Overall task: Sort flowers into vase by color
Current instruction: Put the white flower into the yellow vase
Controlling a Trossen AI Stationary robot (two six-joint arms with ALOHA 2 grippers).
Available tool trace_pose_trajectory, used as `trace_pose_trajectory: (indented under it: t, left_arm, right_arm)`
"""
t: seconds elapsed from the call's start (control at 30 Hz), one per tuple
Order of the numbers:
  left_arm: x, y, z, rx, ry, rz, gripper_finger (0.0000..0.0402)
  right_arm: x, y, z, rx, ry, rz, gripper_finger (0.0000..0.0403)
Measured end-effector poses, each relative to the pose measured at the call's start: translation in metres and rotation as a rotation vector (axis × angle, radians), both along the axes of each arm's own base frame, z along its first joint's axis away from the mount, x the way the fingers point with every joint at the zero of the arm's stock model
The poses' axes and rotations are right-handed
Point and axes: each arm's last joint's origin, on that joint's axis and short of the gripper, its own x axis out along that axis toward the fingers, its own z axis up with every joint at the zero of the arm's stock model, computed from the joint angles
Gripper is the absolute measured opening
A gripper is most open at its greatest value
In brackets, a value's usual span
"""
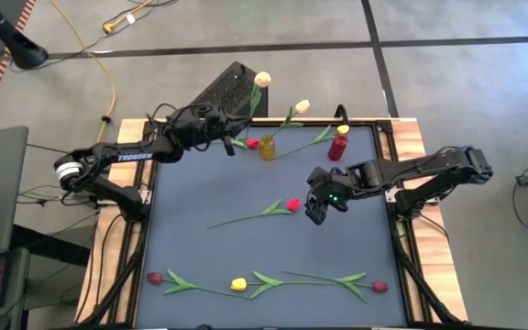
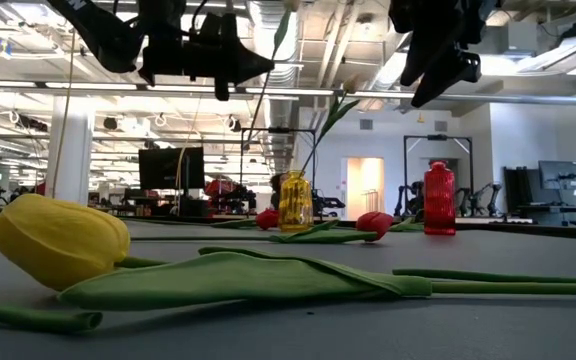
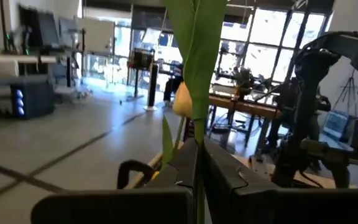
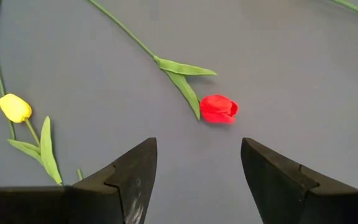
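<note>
My left gripper [image 1: 227, 139] [image 3: 199, 146] hangs over the table's far edge, just left of the yellow vase [image 1: 267, 147], and is shut on a cream-headed tulip [image 1: 262, 80]. A second cream tulip [image 1: 302, 107] stands with its stem in that vase. The red vase [image 1: 338, 147] holds no flower. My right gripper [image 1: 314, 213] [image 4: 197, 162] is open above the mat, close to the head of a red tulip [image 1: 292, 204] [image 4: 219, 107] lying flat mid-table. Another red tulip [image 1: 252, 143] lies beside the yellow vase. My left gripper pinches the cream tulip's green stem [image 3: 199, 134] between its two fingers, below a broad leaf [image 3: 197, 37]. The stem rises tilted above the fingers [image 2: 268, 80], with the head uppermost. In the low view the flower is off the table.
Along the near edge lie a dark red tulip [image 1: 154, 277], a yellow tulip [image 1: 238, 284] [image 2: 53, 240] and another dark red tulip [image 1: 379, 286], their stems overlapping. A green stem [image 1: 310, 140] lies between the two vases. A black keyboard-like object [image 1: 227, 92] sits beyond the far edge.
</note>
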Motion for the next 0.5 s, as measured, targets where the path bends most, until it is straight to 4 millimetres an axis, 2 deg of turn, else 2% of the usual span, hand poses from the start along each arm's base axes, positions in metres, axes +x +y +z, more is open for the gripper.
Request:
trace_pose_trajectory:
  t: [0.2, 0.37, 0.5]
  left_arm:
    - [0.000, 0.000, 0.003, 0.121, -0.001, 0.018, 0.0000]
    - [0.006, 0.004, -0.006, 0.135, 0.008, 0.008, 0.0000]
    - [0.012, 0.008, -0.012, 0.159, -0.053, -0.013, 0.0000]
  right_arm:
    - [-0.002, 0.000, 0.001, -0.002, 0.006, 0.001, 0.0260]
    - [-0.003, 0.000, 0.001, -0.002, 0.006, 0.001, 0.0260]
    - [-0.003, 0.000, 0.001, -0.003, 0.007, 0.003, 0.0260]
